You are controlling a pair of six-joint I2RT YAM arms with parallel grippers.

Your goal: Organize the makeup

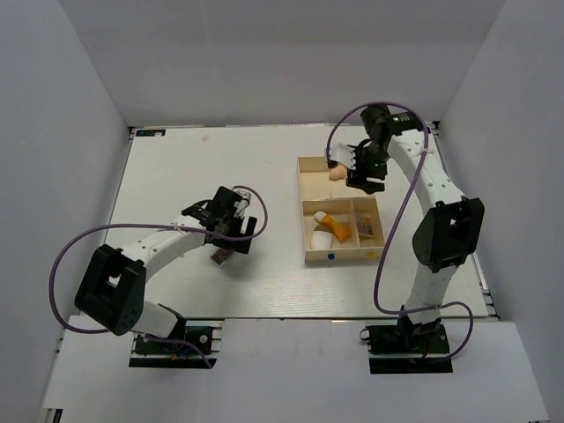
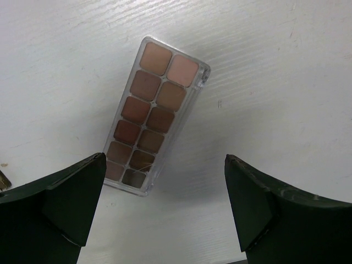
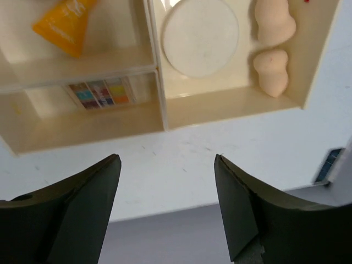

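Your left claw is released, its jaws spread wide and gripping nothing. It hangs over the long brown-pink palette, which lies flat on the white table well to the left of the tray. In the left wrist view the palette runs at a slant, with its near end closer to the left finger than to the right, and I cannot tell whether that finger touches it. Your right claw is also released and empty, with bare table showing between its jaws just beside the cream tray's outer wall. The tray already holds much of the makeup. In the large compartment, the round cream puff lies flat with the two peach sponges just beside it, end to end along the wall. The orange white-capped tube sits in one small compartment, and the top view shows the white egg-shaped piece beside it in the same one. The small square compact lies alone in the other small compartment.
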